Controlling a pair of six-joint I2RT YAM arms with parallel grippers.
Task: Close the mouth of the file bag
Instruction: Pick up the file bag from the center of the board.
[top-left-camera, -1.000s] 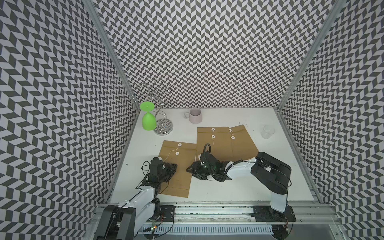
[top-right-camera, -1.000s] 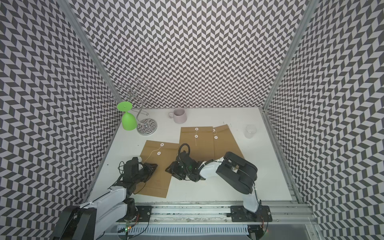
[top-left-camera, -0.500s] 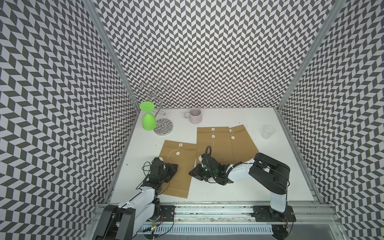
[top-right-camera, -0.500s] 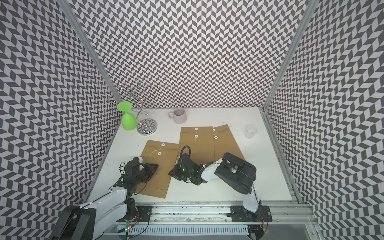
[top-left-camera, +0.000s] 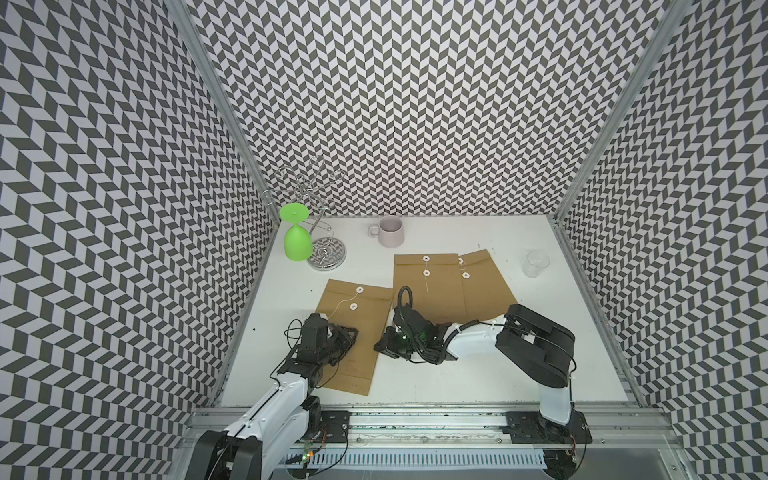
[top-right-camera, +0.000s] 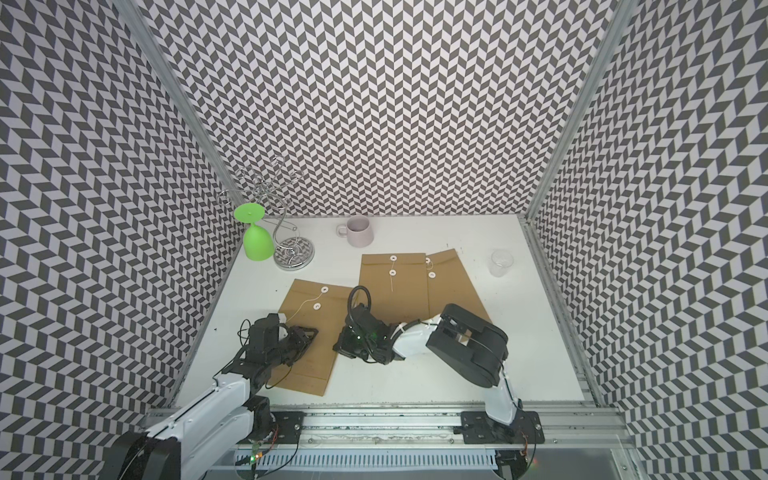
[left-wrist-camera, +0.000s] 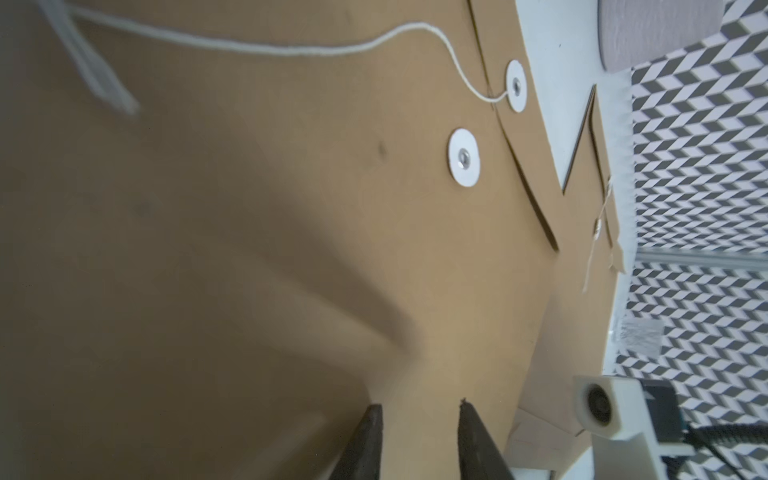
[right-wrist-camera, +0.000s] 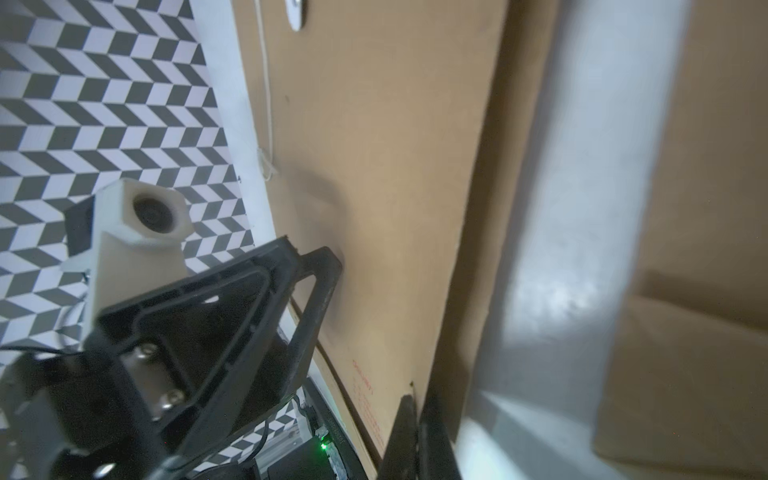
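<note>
The nearest brown file bag (top-left-camera: 353, 316) lies flat at the front left, its flap folded down. A white string (left-wrist-camera: 291, 50) runs loose from the flap disc (left-wrist-camera: 515, 85), past the lower disc (left-wrist-camera: 464, 157). My left gripper (top-left-camera: 350, 335) rests low over the bag's middle. In the left wrist view it (left-wrist-camera: 419, 409) is open, with only bare bag surface between the fingers. My right gripper (top-left-camera: 381, 347) is at the bag's right edge. The right wrist view shows it (right-wrist-camera: 415, 401) shut on that edge of the file bag (right-wrist-camera: 386, 166).
Two more brown file bags (top-left-camera: 424, 286) (top-left-camera: 486, 286) overlap behind the right arm. A grey mug (top-left-camera: 390, 230) stands at the back. A green goblet (top-left-camera: 297, 243) hangs on a wire rack (top-left-camera: 328, 255) at the back left. A clear cup (top-left-camera: 535, 263) is at the right.
My right gripper stayed at the near bag's right edge and shut on it. My left gripper's jaws have parted a little while staying in place.
</note>
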